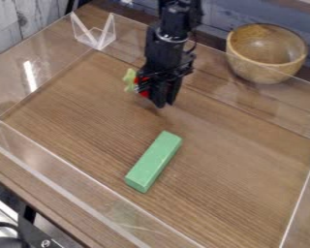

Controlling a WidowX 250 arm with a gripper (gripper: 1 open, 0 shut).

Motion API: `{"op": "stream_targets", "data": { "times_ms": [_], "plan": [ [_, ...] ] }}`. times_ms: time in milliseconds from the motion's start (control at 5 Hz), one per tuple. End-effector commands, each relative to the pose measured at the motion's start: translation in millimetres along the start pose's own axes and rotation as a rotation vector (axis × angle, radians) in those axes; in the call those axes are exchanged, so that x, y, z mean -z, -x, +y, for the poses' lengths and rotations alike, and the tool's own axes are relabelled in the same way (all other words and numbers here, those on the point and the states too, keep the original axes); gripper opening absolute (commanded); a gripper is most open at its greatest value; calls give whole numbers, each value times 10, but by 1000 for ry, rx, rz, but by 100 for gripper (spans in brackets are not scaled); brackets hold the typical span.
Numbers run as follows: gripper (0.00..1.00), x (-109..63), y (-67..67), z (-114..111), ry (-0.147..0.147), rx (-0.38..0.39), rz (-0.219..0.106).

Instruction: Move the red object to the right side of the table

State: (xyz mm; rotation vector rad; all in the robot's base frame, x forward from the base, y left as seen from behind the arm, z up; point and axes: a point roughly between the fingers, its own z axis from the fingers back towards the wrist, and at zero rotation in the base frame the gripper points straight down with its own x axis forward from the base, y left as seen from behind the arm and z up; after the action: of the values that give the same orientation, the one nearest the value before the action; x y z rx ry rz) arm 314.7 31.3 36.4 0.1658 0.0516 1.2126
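Note:
The red object (150,85), a small glossy red toy fruit with a pale yellow-green leafy cap sticking out to the left, sits between the black fingers of my gripper (162,90), which points straight down and is shut on it. Most of the fruit is hidden by the fingers. It hangs just above the brown wood-grain table (80,126), a little behind the middle. Whether it still touches the wood I cannot tell.
A green rectangular block (155,160) lies on the wood in front of the gripper. A round wooden bowl (266,51) stands at the back right. Low clear acrylic walls (93,31) border the tabletop on all sides.

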Motion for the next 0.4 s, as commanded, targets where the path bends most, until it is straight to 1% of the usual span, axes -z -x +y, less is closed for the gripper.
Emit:
{"op": "stream_targets", "data": {
  "times_ms": [0,200],
  "plan": [
    [0,-210,35,-128,38,35,-27],
    [0,-305,136,-196,26,91,-29]
  ]
}}
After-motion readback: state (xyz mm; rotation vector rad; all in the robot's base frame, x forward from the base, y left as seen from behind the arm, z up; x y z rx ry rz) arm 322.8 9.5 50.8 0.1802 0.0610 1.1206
